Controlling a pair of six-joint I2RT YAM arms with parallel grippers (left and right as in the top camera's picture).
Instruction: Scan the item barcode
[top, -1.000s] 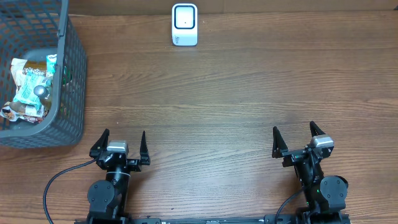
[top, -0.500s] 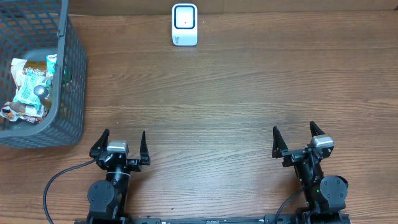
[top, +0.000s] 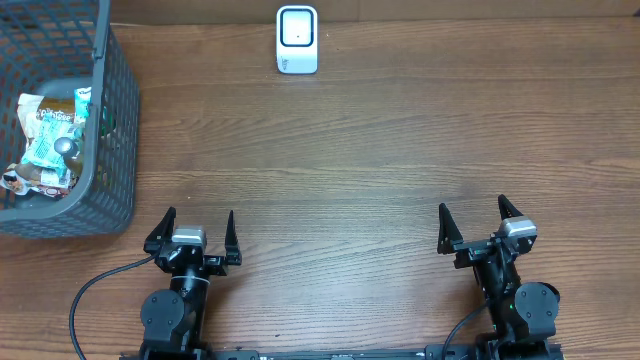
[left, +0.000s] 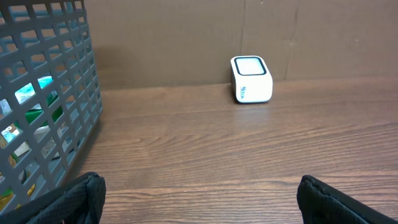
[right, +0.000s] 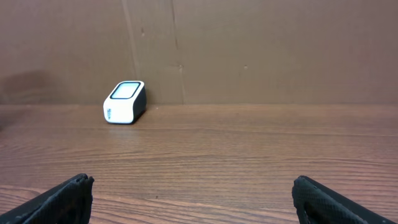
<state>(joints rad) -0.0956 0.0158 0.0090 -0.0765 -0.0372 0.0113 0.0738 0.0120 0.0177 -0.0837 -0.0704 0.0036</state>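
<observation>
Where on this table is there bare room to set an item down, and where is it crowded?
Bare wood runs from the scanner at the far edge down to the open left gripper and right gripper, and across the whole right side. Crowded only at the far left: the basket, holding packets.

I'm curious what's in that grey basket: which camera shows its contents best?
The overhead view: it looks straight down into the basket at the packets. The left wrist view glimpses them only through the basket's meshed side; the right wrist view shows no basket at all.
</observation>
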